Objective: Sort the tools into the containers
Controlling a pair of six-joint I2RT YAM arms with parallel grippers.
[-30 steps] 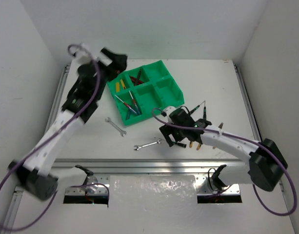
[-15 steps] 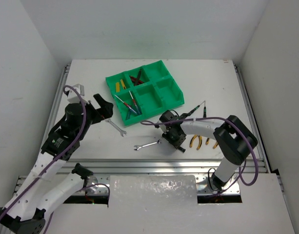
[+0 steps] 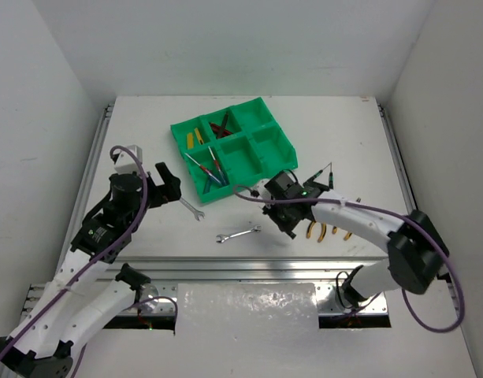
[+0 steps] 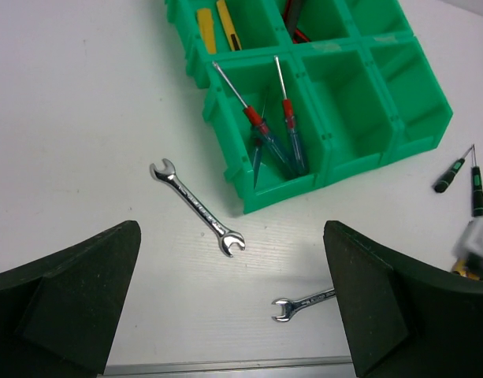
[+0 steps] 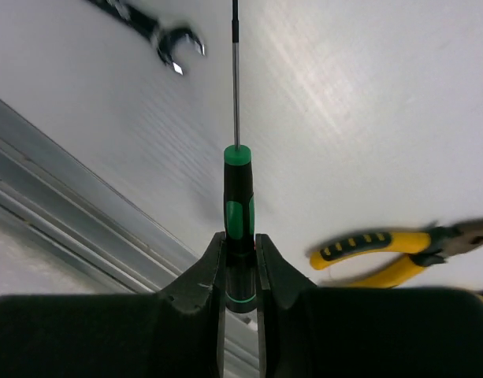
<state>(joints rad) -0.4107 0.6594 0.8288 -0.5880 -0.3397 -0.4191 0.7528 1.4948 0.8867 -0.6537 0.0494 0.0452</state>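
Observation:
My right gripper (image 5: 239, 244) is shut on the handle of a green-and-black screwdriver (image 5: 239, 201), whose shaft points away over the table. In the top view this gripper (image 3: 287, 217) hovers just in front of the green tray (image 3: 225, 194). My left gripper (image 4: 232, 272) stands wide open and holds nothing, above two silver wrenches (image 4: 198, 209) (image 4: 304, 303). From above it (image 3: 167, 186) is left of the tray. Yellow-handled pliers (image 5: 383, 256) lie to the right of the right gripper. Red- and blue-handled screwdrivers (image 4: 273, 130) lie in the tray's front left compartment.
Two more dark screwdrivers (image 3: 325, 173) lie on the table right of the tray. Yellow knives (image 4: 213, 16) and red-handled tools (image 3: 220, 128) lie in the back left and middle compartments. A metal rail (image 3: 249, 268) runs along the near edge. White walls enclose the table.
My right gripper has shut on the green-and-black screwdriver. The left arm has swung from over the tray down to the left of it, still open.

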